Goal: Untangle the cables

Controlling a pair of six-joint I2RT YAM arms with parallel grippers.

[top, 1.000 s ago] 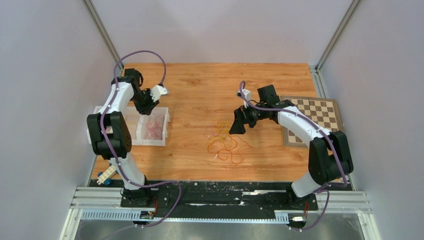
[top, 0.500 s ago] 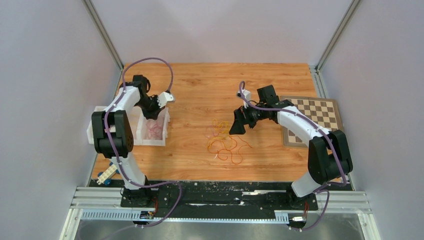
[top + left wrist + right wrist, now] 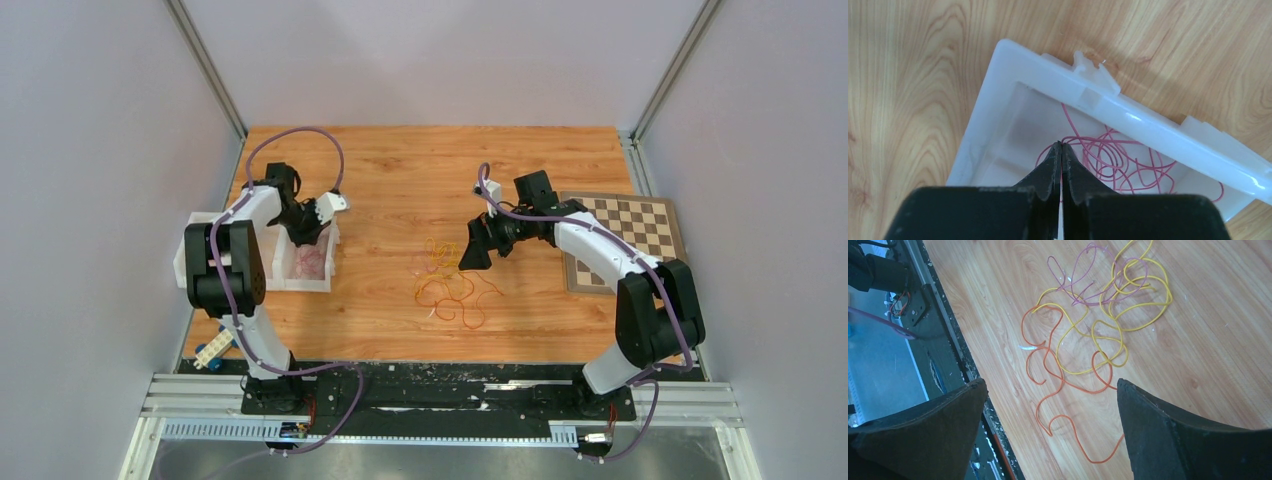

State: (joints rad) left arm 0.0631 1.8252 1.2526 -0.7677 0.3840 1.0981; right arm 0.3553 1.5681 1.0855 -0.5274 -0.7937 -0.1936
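Wood-grain desk (image 3: pixel 400 170), seen from above: the loose tangle of cables (image 3: pixel 450 285) lies mid-frame. The right tool (image 3: pixel 470 250) is poised just above and right of it. The left tool (image 3: pixel 306 232) hangs over the white bin (image 3: pixel 305 287) at the left, apparently the spot for sorted strands.

From the left wrist, that tool's jaws are pressed together, tips low in frame, right over the pink cable (image 3: pixel 1118 160) coiled in the bin. Whether a strand is nipped I cannot tell.

From the right wrist, the jaws stand spread wide at the lower corners, with orange, yellow and purplish strands between and above them, within reach for a pick.
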